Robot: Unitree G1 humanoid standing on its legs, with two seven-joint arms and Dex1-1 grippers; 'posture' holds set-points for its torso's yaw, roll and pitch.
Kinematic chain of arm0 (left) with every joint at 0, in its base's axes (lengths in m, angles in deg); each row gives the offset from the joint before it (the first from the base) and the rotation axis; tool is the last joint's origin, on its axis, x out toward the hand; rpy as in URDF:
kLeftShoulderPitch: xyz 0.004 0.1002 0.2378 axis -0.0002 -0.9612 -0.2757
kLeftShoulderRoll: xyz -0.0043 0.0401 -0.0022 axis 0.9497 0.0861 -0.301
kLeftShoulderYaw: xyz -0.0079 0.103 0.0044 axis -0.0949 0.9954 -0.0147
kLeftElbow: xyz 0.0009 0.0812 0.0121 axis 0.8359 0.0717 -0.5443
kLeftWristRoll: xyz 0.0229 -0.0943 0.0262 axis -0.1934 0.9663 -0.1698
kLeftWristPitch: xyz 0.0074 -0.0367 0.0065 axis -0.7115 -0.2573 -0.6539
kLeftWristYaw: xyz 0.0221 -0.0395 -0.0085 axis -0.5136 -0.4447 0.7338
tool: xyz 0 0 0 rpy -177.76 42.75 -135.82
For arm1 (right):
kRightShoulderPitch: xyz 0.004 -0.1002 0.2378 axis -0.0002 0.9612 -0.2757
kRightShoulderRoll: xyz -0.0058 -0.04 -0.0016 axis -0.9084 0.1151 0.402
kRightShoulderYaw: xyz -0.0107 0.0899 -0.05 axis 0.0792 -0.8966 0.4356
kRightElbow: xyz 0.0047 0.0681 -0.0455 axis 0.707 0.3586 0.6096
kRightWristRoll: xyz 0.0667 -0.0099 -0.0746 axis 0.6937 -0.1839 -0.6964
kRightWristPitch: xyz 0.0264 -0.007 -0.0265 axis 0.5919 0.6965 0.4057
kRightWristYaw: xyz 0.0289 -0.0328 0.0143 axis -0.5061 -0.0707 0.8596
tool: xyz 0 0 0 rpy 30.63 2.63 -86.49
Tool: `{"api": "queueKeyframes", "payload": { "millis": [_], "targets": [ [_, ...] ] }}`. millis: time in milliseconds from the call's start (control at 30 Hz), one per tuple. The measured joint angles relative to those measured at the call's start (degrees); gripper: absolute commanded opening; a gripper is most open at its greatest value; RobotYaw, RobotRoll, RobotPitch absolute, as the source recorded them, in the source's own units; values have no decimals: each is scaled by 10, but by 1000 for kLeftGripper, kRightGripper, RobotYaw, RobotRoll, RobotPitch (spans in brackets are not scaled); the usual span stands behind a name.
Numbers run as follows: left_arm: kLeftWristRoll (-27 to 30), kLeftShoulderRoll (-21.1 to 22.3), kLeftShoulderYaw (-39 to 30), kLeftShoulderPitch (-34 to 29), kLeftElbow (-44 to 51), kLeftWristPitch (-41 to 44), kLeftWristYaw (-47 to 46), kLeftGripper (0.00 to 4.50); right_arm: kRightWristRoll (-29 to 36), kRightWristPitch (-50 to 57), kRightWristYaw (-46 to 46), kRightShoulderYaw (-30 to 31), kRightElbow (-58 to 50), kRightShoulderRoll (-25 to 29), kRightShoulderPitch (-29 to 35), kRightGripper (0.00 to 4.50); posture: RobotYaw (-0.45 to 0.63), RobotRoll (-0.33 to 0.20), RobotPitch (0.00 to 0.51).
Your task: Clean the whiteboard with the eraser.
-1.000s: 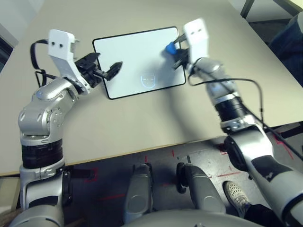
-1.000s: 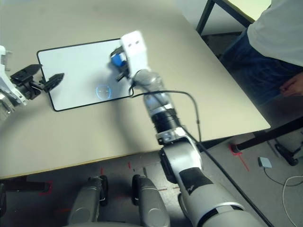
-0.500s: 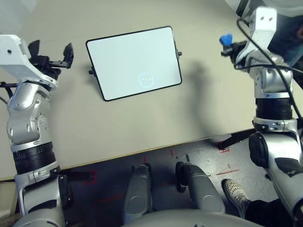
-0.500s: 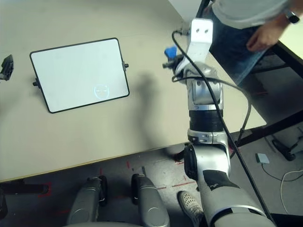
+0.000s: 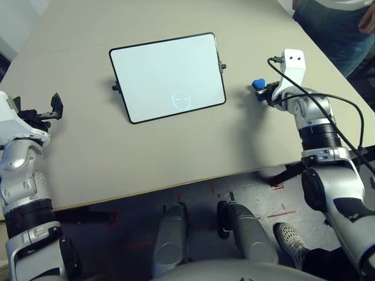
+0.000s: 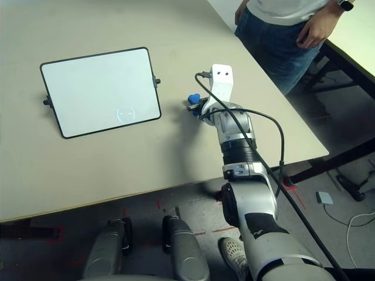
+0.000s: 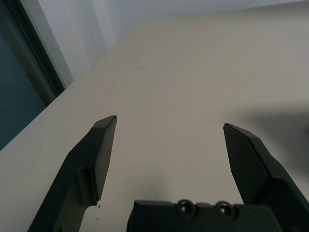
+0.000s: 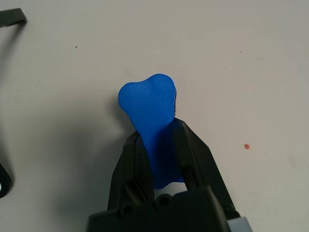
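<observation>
Left gripper (image 7: pixel 169 125) spread wide at far left; right gripper (image 8: pixel 159 145) clamped

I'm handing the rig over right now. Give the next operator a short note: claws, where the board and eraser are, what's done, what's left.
Right claw: shut on the eraser, low over the table, to the right of the board and apart from it.
Left claw: open, holding nothing, out by the table's left edge.
Board: propped up mid-table, no scribbles visible, only a faint round mark near its near edge.
Done: board looks wiped.
Left: probably set the eraser down and release.
A person stands at the far right corner.
</observation>
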Motion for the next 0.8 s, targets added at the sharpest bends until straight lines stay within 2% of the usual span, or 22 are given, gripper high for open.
{"api": "queueKeyframes", "payload": {
  "millis": [200,333,467,567,667,800],
  "targets": [
    [2,-1,4,11,0,-1,-1,4500,5,-2,0,-1,5,1,2,3103,129,0,181],
    [8,-2,12,16,0,1,-1,4500,43,48,22,-29,-72,23,27,4382,116,0,179],
    [10,-2,22,25,0,4,0,4500,91,63,25,-96,-167,48,34,4450,94,0,172],
    [9,2,24,40,-7,3,0,4500,93,-14,6,-130,-188,73,41,4450,79,0,169],
    [7,8,31,59,-31,-2,0,4500,90,-140,-22,-154,-165,84,63,4450,60,0,168],
    [-4,13,46,83,-84,-23,4,4500,81,-317,-50,-161,-38,86,80,4450,52,0,162]
  ]
}}
